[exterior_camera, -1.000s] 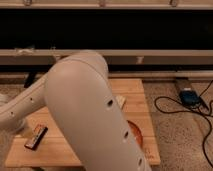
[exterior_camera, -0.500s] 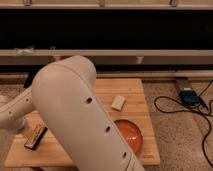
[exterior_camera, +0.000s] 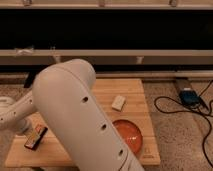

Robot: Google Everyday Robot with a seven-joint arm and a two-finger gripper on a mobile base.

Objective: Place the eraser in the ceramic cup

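Observation:
The eraser (exterior_camera: pixel 36 138), a dark bar with orange-tan edges, lies flat near the front left corner of the wooden table (exterior_camera: pixel 134 89). My gripper (exterior_camera: pixel 24 130) is at the far left at the end of the white arm, low over the table and right beside the eraser's left end. My arm's large white link (exterior_camera: pixel 80 120) fills the middle of the view. The ceramic cup is hidden.
An orange-red bowl (exterior_camera: pixel 128 134) sits at the table's front right. A small white block (exterior_camera: pixel 118 102) lies behind it, mid-right. On the floor to the right are a blue device (exterior_camera: pixel 189 96) and black cables (exterior_camera: pixel 170 107). A dark shelf unit runs along the back.
The large arm link has swung to the left, uncovering the orange bowl and the white block. The eraser lies in the same place.

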